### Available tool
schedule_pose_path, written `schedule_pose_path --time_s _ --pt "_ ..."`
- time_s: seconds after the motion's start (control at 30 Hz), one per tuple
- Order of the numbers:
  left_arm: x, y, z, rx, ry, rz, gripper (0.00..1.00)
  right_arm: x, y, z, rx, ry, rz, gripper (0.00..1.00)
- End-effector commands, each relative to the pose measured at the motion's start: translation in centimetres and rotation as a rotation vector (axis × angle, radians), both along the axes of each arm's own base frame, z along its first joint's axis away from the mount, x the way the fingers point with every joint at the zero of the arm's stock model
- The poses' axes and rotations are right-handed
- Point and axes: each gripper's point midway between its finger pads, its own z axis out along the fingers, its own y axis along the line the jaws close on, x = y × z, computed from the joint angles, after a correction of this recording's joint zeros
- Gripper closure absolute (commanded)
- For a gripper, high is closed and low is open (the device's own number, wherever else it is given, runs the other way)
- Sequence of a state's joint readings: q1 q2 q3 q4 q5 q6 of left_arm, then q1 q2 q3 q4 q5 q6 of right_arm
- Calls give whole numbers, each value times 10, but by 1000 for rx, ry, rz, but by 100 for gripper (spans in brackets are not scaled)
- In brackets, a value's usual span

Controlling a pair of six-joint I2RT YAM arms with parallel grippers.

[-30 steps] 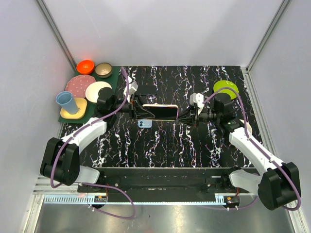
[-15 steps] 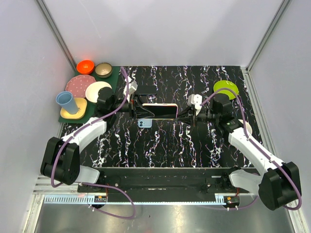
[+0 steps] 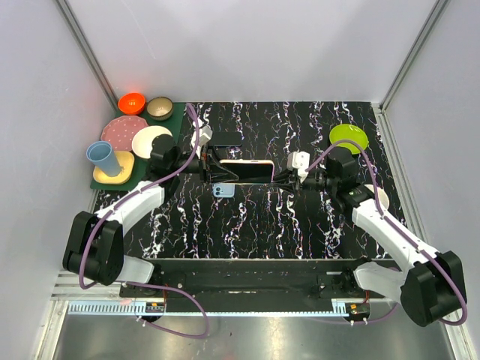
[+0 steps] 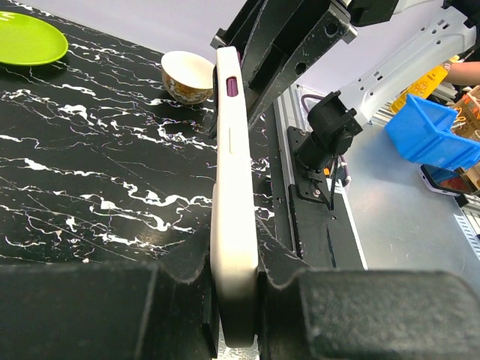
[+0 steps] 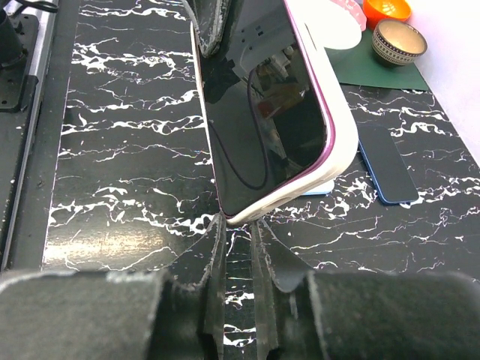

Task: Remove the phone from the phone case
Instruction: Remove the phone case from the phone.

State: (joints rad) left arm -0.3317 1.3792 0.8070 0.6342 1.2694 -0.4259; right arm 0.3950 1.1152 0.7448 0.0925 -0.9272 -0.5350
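Note:
The phone (image 5: 262, 105), dark screen with a purple rim, sits in a cream phone case (image 5: 339, 146) and is held on edge above the black marbled table. My left gripper (image 4: 234, 300) is shut on one end of the phone case (image 4: 234, 202). From above, the phone (image 3: 246, 171) spans between both arms, with the left gripper (image 3: 216, 169) at its left end. My right gripper (image 5: 240, 223) has its jaws nearly together with a thin gap, and the fingertips (image 5: 222, 225) touch the case's lower corner. From above, the right gripper (image 3: 280, 178) meets the phone's right end.
A light blue phone (image 3: 223, 190) lies on the table just under the held one. A green plate (image 3: 349, 136) sits at the back right and a small bowl (image 4: 187, 71) near the right arm. Dishes, a blue cup (image 3: 101, 156) and bowls crowd a green mat (image 3: 178, 114) at the left.
My right gripper has turned a little, keeping its closed fingertips against the case's corner. The left gripper and the phone have stayed put.

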Motion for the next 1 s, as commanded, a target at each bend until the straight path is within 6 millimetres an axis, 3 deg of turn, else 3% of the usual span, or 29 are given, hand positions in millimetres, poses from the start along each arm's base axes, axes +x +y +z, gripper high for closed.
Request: schedule_pose_path --time_s 0.0,0.8,0.97 --pt "-13 -2 18 -32 -96 -73 100 4 -1 -4 -30 -111 -6 89" --pt "-35 -9 12 -16 -102 -195 100 5 -1 -6 -31 -180 7 82" --pt "-34 -9 12 -13 -107 -187 100 -10 2 -4 -18 -173 85 66"
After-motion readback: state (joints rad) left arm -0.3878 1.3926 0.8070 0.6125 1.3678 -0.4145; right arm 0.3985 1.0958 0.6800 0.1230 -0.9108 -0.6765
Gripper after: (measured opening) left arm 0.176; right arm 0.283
